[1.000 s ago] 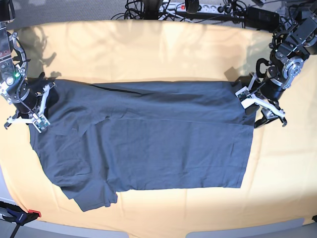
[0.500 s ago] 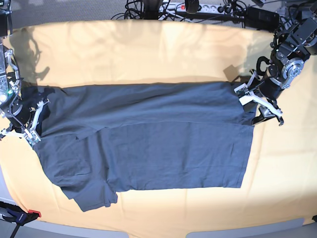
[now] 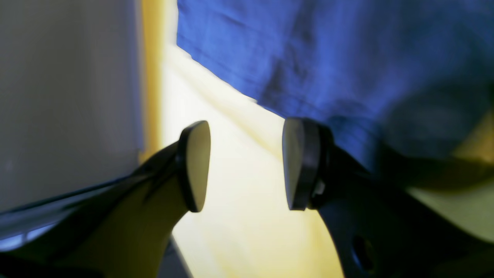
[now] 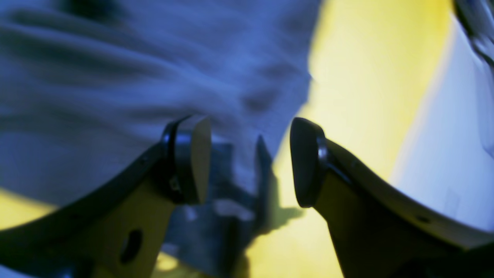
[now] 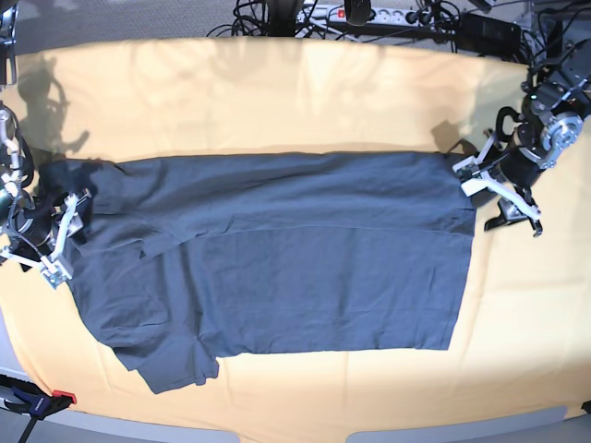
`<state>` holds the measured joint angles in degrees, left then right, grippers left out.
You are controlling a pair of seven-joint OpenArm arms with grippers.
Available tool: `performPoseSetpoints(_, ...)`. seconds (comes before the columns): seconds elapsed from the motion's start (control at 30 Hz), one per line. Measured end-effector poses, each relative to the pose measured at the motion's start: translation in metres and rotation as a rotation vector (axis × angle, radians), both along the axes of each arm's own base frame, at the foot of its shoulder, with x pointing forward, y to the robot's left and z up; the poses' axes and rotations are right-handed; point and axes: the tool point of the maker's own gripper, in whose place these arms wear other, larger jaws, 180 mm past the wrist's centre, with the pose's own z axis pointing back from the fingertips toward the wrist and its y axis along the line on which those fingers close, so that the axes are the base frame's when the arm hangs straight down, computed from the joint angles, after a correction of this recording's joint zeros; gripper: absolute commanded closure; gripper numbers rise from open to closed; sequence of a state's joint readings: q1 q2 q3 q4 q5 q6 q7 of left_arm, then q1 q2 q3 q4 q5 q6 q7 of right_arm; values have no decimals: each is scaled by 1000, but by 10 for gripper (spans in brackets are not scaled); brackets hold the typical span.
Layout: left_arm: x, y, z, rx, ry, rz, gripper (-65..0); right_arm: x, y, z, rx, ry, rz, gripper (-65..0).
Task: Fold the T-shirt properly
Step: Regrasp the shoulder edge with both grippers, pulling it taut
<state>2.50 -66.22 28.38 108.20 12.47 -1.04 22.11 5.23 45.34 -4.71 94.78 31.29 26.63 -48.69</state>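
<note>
The dark slate-grey T-shirt point(image 5: 277, 249) lies flat on the pale orange-yellow cloth point(image 5: 277, 92), its upper part folded down along a crease. A sleeve sticks out at the lower left. My left gripper point(image 5: 485, 198) is open at the shirt's right edge. In the left wrist view the gripper point(image 3: 245, 166) has only yellow cloth between its pads point(image 3: 195, 166), with the shirt point(image 3: 328, 58) just beyond. My right gripper point(image 5: 66, 238) is open at the shirt's left edge. In the right wrist view the gripper point(image 4: 249, 160) straddles the shirt's edge point(image 4: 135, 69) without gripping it.
A power strip and tangled cables point(image 5: 369, 14) lie behind the table's back edge. A clamp point(image 5: 37, 401) sits at the front left corner. The table's curved front edge point(image 5: 295, 434) is close below the shirt.
Both arms have moved outward, away from each other. The shirt's upper fold was pulled straight and now lies flat. Both grippers now stand open at the shirt's side edges.
</note>
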Motion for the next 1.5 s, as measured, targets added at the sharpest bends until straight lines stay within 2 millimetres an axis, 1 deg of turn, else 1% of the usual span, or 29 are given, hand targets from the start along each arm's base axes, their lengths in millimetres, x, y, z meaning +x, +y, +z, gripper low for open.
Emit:
performPoseSetpoints(0.1,-21,-1,-13,26,151,-59,-312,-18,15,-10,43,98,60,-343)
performPoseSetpoints(0.2,-37,-5,-15,54,240,-129,-312,-28,25,-14,72,139,92,-343)
performPoseSetpoints(0.27,-51,-4,-21,89,324,-182,-312,-36,24,-19,57,167,92,-343)
performPoseSetpoints(0.33,-64,1,-28,138,402,-217,-312,-43,23,-26,50,194,88,-343)
performPoseSetpoints(0.4,-75,3,-33,154,461,-245,-312,-53,21,-34,46,223,90,-343)
performPoseSetpoints(0.5,-73,3,-33,161,451,-247,-312,-58,12,-36,17,240,83,-343)
performPoseSetpoints(0.63,-57,21,-33,208,379,-197,-312,-55,-10,-32,-74,227,40,-343)
performPoseSetpoints(0.7,-55,29,-35,221,382,-177,-312,-54,-18,-29,-100,222,27,-343)
performPoseSetpoints(0.77,-55,33,-38,216,390,-170,-312,-53,-25,-25,-117,216,9,-343)
performPoseSetpoints(0.8,-54,35,-39,215,388,-162,-312,-53,-26,-24,-120,213,10,-343)
performPoseSetpoints(0.9,-40,36,-38,210,304,-142,-312,-51,-27,-23,-115,204,0,-343)
performPoseSetpoints(1.0,-36,30,-44,186,287,-153,-312,-50,-29,-22,-116,197,-17,-343)
performPoseSetpoints(1.1,-39,26,-49,177,316,-170,-312,-49,-33,-21,-140,191,-27,-343)
performPoseSetpoints(1.23,-38,13,-50,155,298,-202,-312,-49,-33,-21,-138,191,-27,-343)
performPoseSetpoints(1.3,-40,7,-48,157,302,-225,-312,-49,-33,-21,-139,191,-27,-343)
performPoseSetpoints(1.43,-52,-16,-44,123,326,-302,-312,-49,-33,-21,-139,191,-27,-343)
performPoseSetpoints(1.5,-56,-21,-44,114,344,-315,-312,-49,-33,-21,-139,191,-27,-343)
